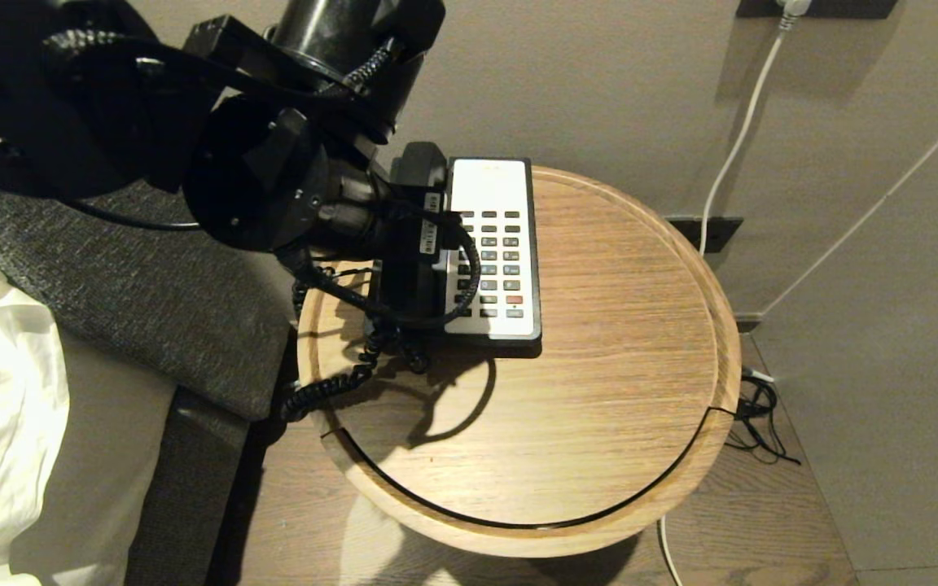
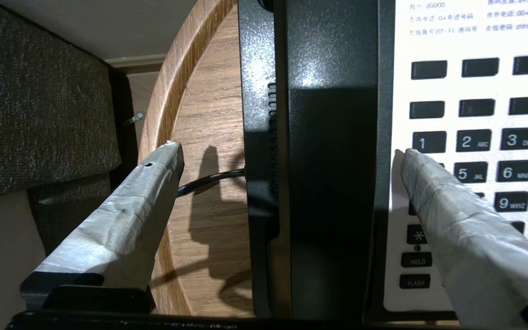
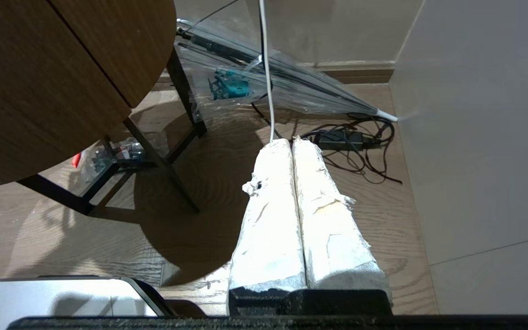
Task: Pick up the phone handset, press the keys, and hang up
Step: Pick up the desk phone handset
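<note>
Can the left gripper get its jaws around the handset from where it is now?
Probably yes: the left gripper has its jaws open, straddling the phone handset on the base, nothing between them.

Warm, dimmish light from above and behind throws hard shadows of the arm across the counter [image 1: 599, 342]; glare speckles the phone handset [image 2: 332, 68]; the bedding at the near left is overexposed.

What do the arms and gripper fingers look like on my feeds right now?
The left arm is glossy black with rounded housings and black cabling. The left gripper has long tapered fingers wrapped in grey tape. The right gripper has fingers wrapped in frayed white tape, on a black base.
</note>
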You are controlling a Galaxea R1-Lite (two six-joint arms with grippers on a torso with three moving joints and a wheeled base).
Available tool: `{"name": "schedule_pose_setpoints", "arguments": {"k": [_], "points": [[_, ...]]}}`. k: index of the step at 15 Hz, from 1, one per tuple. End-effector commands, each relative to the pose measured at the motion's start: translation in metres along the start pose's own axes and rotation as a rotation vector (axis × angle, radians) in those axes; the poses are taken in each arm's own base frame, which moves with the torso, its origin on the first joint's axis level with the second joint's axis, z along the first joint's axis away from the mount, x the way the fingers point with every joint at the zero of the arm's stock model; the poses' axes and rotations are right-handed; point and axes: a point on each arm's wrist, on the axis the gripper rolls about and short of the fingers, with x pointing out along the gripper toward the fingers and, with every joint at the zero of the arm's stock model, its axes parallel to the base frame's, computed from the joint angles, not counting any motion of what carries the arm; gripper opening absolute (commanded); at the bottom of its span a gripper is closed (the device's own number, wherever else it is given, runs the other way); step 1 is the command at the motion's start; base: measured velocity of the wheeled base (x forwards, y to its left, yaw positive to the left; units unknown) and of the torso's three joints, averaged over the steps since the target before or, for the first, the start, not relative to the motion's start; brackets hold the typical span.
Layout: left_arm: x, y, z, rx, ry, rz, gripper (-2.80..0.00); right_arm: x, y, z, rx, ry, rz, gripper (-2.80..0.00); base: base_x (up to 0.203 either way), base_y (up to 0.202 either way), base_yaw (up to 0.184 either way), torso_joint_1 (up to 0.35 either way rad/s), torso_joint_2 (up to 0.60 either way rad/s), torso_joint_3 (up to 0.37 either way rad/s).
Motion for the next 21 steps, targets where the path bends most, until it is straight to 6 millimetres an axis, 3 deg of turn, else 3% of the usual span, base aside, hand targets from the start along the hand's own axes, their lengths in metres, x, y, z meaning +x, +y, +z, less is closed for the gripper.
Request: {"name": "schedule_pose_setpoints", "arguments": {"k": [1,6,7,21], "points": [[0.009,-0.004,-0.001,0.001,0.009,0.013,0.0,0.0,0.0,0.0,-0.001,-0.003,0.0,-2.8,0.0,0.0,0.0,0.0,0.0,0.0],[0.016,-0.002,0.002,-0.013,0.002,0.028,0.0,0.0,0.0,0.0,-0.001,-0.003,-0.001,-2.8,0.0,0.0,0.0,0.0,0.0,0.0],[0.016,-0.001,0.003,-0.021,0.0,0.028,-2.8,0.0,0.0,0.0,-0.001,-0.003,0.0,-2.8,0.0,0.0,0.0,0.0,0.0,0.0],[0.004,0.003,0.009,-0.054,-0.029,0.018,-2.8,0.0,0.0,0.0,-0.001,-0.003,0.0,-2.8,0.0,0.0,0.0,0.0,0.0,0.0]]}}
